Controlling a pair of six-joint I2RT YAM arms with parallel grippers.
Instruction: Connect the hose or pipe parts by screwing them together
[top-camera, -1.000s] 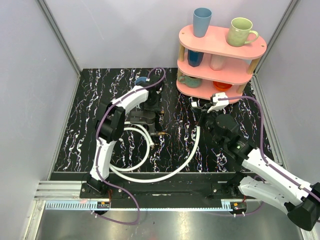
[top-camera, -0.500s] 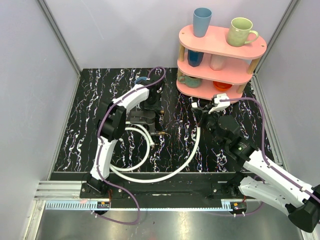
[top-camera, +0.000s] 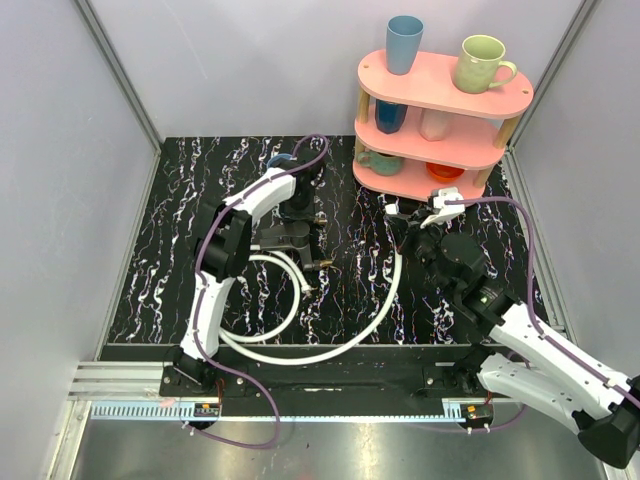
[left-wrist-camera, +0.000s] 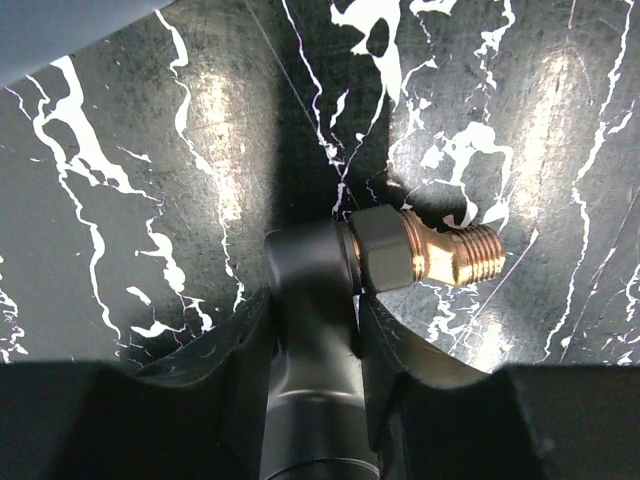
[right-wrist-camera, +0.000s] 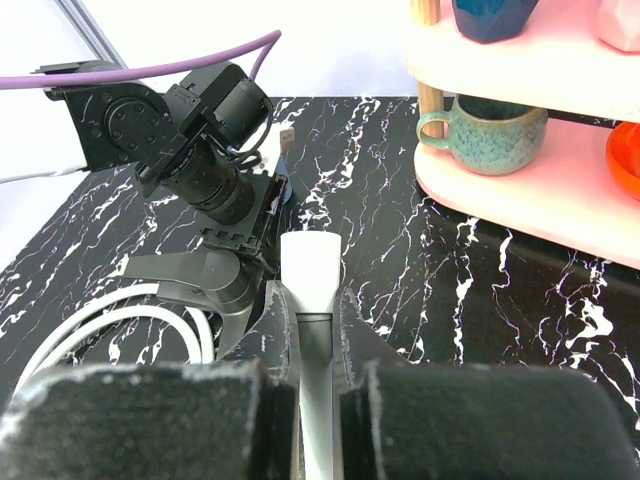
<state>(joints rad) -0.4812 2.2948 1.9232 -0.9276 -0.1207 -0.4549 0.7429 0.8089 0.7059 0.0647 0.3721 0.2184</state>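
Evidently left gripper clamped black sleeve behind brass threaded elbow fitting, over black white-veined table, likely steadying thread as target. Right gripper pinched shut on thin white flexible hose end, raised, aimed at left arm for mating; parts were apart.

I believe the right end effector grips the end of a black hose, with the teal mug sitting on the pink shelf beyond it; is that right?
Not quite: the right end effector grips the end of a white hose, not a black one, as the right wrist view shows. The teal mug does sit on the pink shelf beyond it.
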